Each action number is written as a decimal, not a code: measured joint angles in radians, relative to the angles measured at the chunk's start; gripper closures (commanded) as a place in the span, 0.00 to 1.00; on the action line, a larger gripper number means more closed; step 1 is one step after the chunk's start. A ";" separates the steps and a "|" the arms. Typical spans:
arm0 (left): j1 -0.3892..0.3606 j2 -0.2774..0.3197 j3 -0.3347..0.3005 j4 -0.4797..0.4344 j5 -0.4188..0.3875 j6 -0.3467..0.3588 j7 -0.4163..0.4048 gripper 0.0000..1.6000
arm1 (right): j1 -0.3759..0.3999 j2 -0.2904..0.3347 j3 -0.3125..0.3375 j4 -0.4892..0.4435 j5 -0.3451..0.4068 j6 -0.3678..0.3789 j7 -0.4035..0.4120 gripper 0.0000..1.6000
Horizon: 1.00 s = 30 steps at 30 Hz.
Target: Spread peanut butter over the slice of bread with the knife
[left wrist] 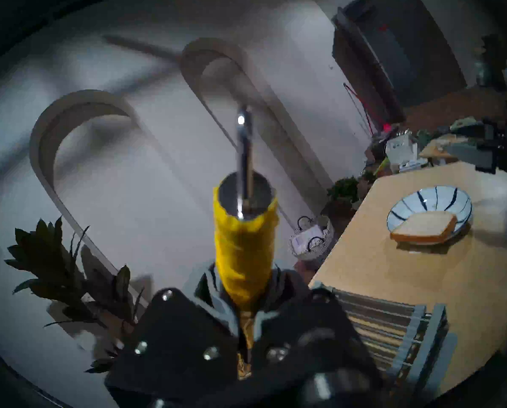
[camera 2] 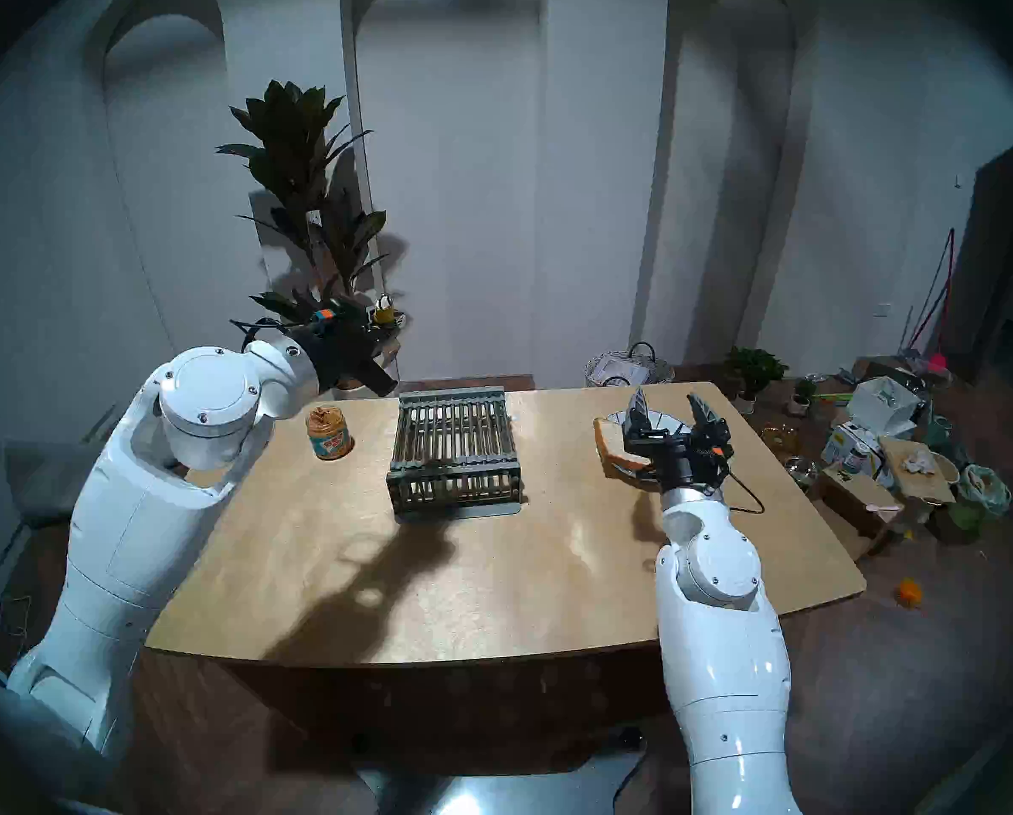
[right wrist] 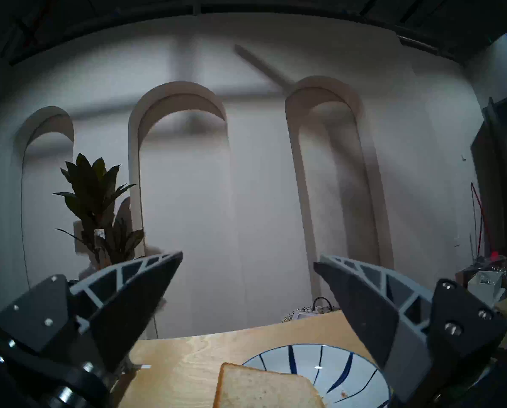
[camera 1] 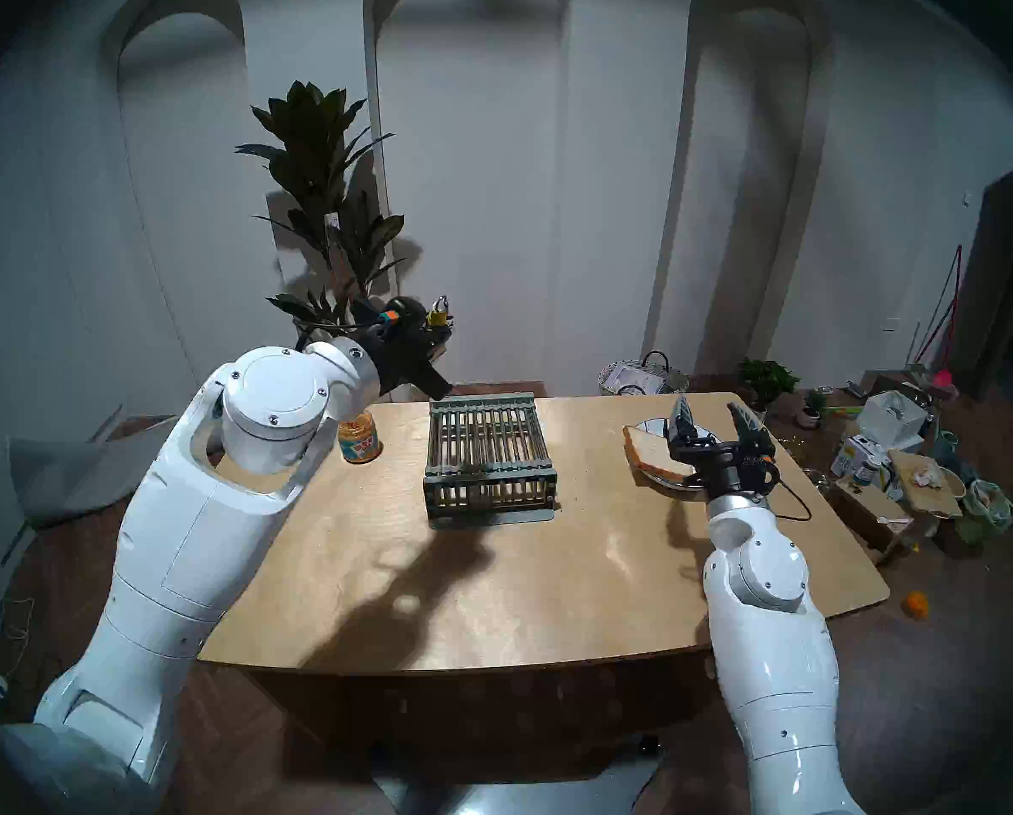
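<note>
The left claw (left wrist: pixel 248 336) clamps the yellow-handled, narrow-bladed metal knife (left wrist: pixel 244 239) above the grey slatted rack (camera 1: pixel 488 450); the right claw (camera 1: pixel 717 423) gapes empty. A slack grip could twist the blade.

You are working in what looks like a studio space, staged as a dining corner. You are facing a white wall (camera 1: pixel 610 178) with arched niches, a tall potted plant (camera 1: pixel 322 208) standing behind a wooden table (camera 1: pixel 492 590). On the floor to your right, a woven basket (camera 1: pixel 642 375), small green plants (camera 1: pixel 769 378) and a heap of boxes and household clutter (camera 1: pixel 898 449) are lying about.
</note>
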 measured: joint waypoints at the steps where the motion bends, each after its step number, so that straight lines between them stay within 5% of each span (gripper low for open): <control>1: 0.002 -0.004 -0.003 0.000 -0.012 -0.002 -0.004 1.00 | 0.006 0.003 0.003 0.007 -0.003 -0.003 -0.002 0.00; 8: 0.006 -0.043 -0.016 0.002 -0.091 -0.011 -0.026 1.00 | 0.061 0.036 0.029 0.073 -0.034 -0.030 -0.018 0.00; 30: -0.057 -0.184 0.060 0.105 -0.157 -0.021 0.031 1.00 | 0.149 0.133 0.052 0.161 -0.149 -0.082 -0.032 0.00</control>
